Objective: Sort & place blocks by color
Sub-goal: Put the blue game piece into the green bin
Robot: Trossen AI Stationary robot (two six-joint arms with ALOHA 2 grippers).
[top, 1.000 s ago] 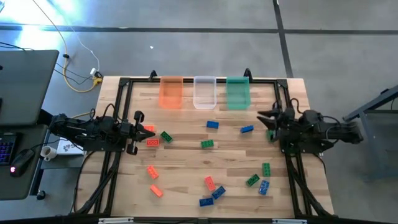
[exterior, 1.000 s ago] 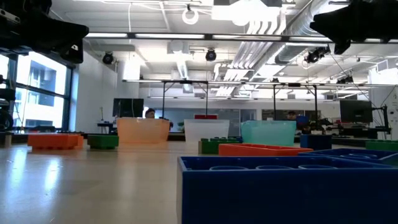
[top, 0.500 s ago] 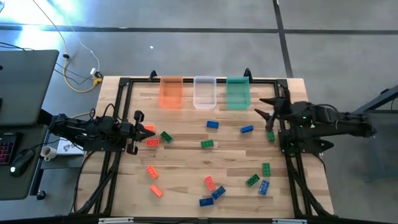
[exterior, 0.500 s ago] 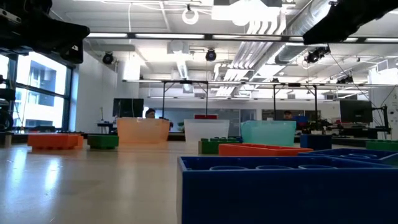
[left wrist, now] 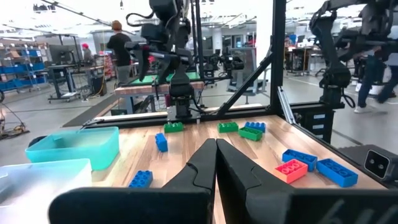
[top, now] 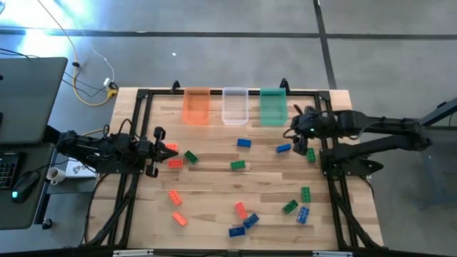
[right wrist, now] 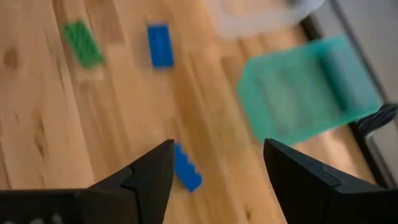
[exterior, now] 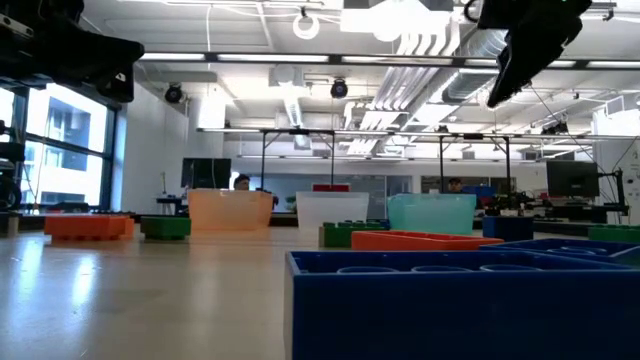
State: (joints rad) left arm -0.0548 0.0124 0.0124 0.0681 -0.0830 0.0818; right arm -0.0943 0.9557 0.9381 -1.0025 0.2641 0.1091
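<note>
Right gripper (top: 296, 135): fingers spread wide, nothing between them, hanging above the board just at 3 o'clock of the blue block (top: 283, 148); in the right wrist view that block (right wrist: 186, 167) sits between the two fingers, low in the gap
Likely target: that blue block, lying at 6 o'clock of the green bin (top: 273, 106), with a green block (top: 310, 155) close at its 3 o'clock
Doing it well: centre over the blue block, turn the wrist so the pads meet its long sides, drop straight down, close only once level with the studs; keep clear of the green neighbour
Where it belongs: cannot tell which bin takes blue; probably the clear bin (top: 235, 106), between the orange bin (top: 196, 106) and the green one
Left gripper (top: 161, 152): fingers pressed together, empty, waiting at the board's 9 o'clock edge beside a red-orange block (top: 175, 163)
Other blocks: scattered across the board (top: 214, 193), thickest toward 5 o'clock; none seen inside a bin
</note>
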